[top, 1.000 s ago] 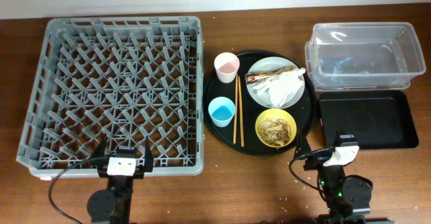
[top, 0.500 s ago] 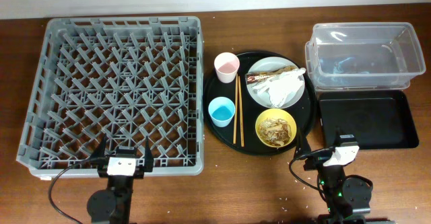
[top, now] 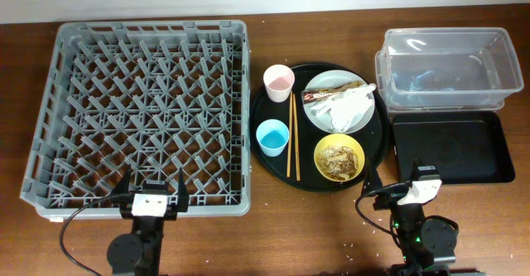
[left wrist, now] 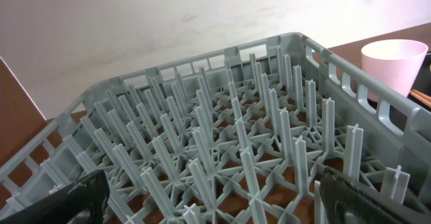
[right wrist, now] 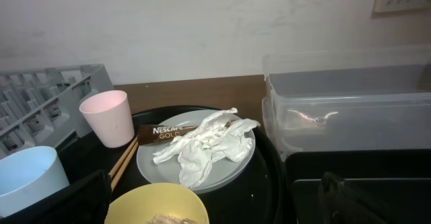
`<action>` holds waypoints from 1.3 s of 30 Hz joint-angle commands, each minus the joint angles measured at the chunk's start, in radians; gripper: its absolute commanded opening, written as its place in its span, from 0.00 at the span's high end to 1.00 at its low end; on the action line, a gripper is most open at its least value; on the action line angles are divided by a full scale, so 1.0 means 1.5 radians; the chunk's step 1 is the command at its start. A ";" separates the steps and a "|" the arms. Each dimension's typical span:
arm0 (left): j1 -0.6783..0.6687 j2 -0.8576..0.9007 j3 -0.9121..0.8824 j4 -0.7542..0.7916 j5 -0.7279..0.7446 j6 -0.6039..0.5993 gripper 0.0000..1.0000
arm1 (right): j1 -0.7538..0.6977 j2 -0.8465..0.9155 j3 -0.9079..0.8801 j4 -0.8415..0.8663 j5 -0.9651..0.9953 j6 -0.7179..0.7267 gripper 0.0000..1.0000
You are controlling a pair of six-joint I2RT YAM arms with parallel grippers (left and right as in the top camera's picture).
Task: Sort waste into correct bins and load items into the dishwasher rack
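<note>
Left fingers (left wrist: pixel 67 200) and right fingers (right wrist: pixel 67 200) stand spread, empty. Nearest on the round black tray (top: pixel 273 175), the yellow bowl (top: pixel 339 157) holds loose food scraps (top: pixel 337 159); tipping it carelessly would likely scatter them. Beyond, the napkin (top: pixel 344 108) overlaps the wrapper (top: pixel 327 93) on the plate (top: pixel 327 80), so one pinch may drag both. Brown wooden surface (top: pixel 273 234), pale wall (right wrist: pixel 202 22) behind

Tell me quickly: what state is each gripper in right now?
Left gripper: open, holding nothing.
Right gripper: open, holding nothing.
</note>
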 commanded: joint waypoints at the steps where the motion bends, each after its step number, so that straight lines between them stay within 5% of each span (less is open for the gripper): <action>1: 0.004 -0.004 -0.004 0.000 0.005 0.003 0.01 | 0.007 -0.004 -0.004 -0.003 -0.002 0.000 0.02; 15: 0.004 -0.004 -0.004 0.000 0.005 0.003 0.01 | 0.007 -0.004 0.008 0.007 -0.050 0.000 0.02; 23: 0.004 -0.004 -0.004 0.000 0.005 0.003 0.01 | 0.007 0.038 0.133 -0.035 -0.055 0.000 0.02; 39: 0.004 -0.004 -0.004 0.000 0.005 0.003 0.01 | 0.007 0.536 0.649 -0.338 -0.135 0.000 0.02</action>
